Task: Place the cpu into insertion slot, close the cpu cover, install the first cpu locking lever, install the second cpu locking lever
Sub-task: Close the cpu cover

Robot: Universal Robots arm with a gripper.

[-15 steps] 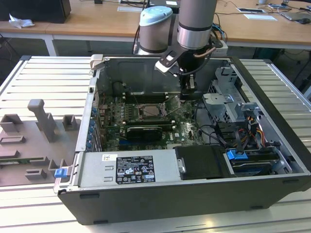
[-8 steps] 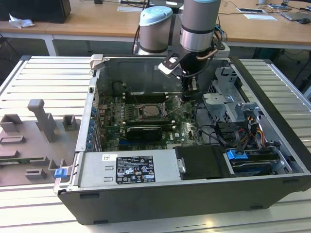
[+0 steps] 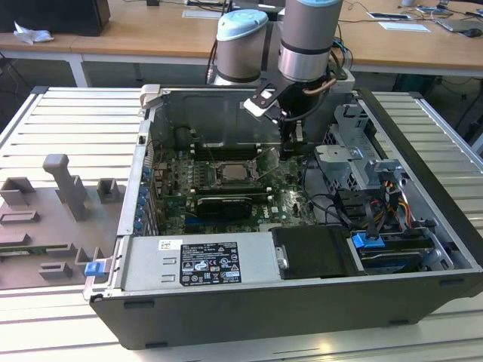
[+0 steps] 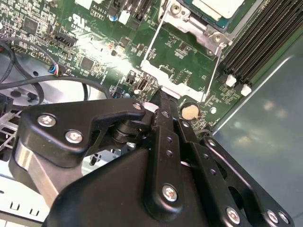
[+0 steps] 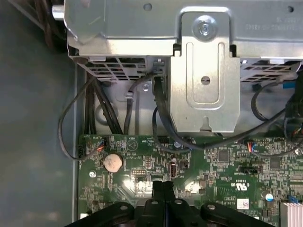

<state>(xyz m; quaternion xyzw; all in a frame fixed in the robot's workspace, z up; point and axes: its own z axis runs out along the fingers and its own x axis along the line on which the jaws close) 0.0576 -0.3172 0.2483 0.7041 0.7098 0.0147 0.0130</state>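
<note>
The cpu [image 4: 218, 6], with its pale silver top, lies in the insertion slot [image 4: 189, 21] on the green motherboard; in the exterior view the cpu [image 3: 232, 171] sits mid-board. The cpu cover [image 4: 166, 79] stands open, tilted up from the socket, with its free edge towards my fingers. In the exterior view the cpu cover [image 3: 265, 163] rises on the socket's side nearer the exterior view's right. My gripper [image 4: 160, 97] is shut with nothing between its fingers, its tip at or just short of that free edge. It also appears in the exterior view [image 3: 290, 151] and the first wrist view [image 5: 163, 185].
Long black memory slots [image 4: 258, 42] run beside the socket. A coin battery [image 5: 112, 162] lies near my fingertips. A metal drive cage [image 5: 203, 71] and cables [image 3: 332, 204] crowd the case on the exterior view's right. A power supply [image 3: 204, 264] sits at the front.
</note>
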